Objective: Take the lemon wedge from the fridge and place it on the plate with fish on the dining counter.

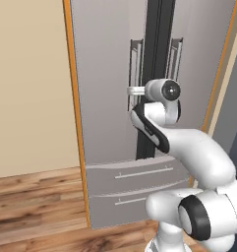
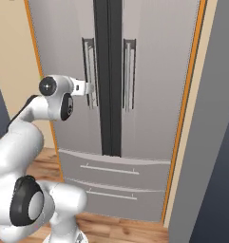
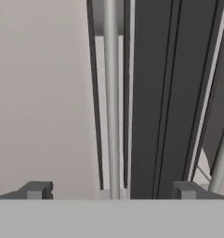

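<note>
Fridge (image 1: 110, 98) is standing shut, filling the centre of both base views, its two grey doors meeting at a black seam w/ a vertical silver handle on each side. Two grey drawers (image 1: 134, 187) are sitting closed across the bottom, above the wood floor (image 1: 36, 206). An orange trim strip (image 1: 75, 113) is running down the fridge's left edge, w/ a beige wall (image 1: 26, 83) to the left of it. Arm is reaching in from lower right of the left base view, and the gripper (image 2: 90, 88) is sitting right at the left door handle (image 2: 91, 71), approx mid-height of the doors. In the hand view the jaws are standing wide, fingertips (image 3: 36, 189) showing at bottom left & bottom right, w/ the left door handle (image 3: 111, 93) running vertically between them, not gripped; black seam is lying just right of centre. Lemon wedge: can't tell where it's sitting, doors being closed.
</note>
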Tool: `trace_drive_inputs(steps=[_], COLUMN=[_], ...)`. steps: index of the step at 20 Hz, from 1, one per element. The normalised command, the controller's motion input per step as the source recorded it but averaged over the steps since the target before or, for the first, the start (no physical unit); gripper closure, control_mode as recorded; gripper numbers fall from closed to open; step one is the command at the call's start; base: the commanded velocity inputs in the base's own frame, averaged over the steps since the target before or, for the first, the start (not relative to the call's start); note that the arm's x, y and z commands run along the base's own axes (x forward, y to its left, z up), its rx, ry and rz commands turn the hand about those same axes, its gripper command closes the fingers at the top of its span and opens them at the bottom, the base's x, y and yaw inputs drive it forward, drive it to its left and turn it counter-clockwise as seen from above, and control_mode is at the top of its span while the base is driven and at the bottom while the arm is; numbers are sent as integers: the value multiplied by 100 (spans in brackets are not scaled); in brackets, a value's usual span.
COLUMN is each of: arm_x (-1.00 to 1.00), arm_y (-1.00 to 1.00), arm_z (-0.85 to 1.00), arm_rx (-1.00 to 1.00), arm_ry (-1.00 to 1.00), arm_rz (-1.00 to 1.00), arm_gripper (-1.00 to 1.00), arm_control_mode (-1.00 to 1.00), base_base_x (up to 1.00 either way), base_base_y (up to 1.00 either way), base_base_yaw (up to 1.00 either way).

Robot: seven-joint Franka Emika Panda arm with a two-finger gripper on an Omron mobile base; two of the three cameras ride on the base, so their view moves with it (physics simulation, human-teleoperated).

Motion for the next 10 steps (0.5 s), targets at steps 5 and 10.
trace_drive_inputs(steps=[5, 10], arm_x=[100, 79], arm_y=[0, 0], arm_z=[0, -2], arm_rx=[0, 0], arm_ry=[0, 0], arm_rz=[-1, 0], arm_gripper=[-100, -100], arm_control_mode=[-100, -100], base_base_x=[0, 0], base_base_y=[0, 0], base_base_yaw=[0, 0])
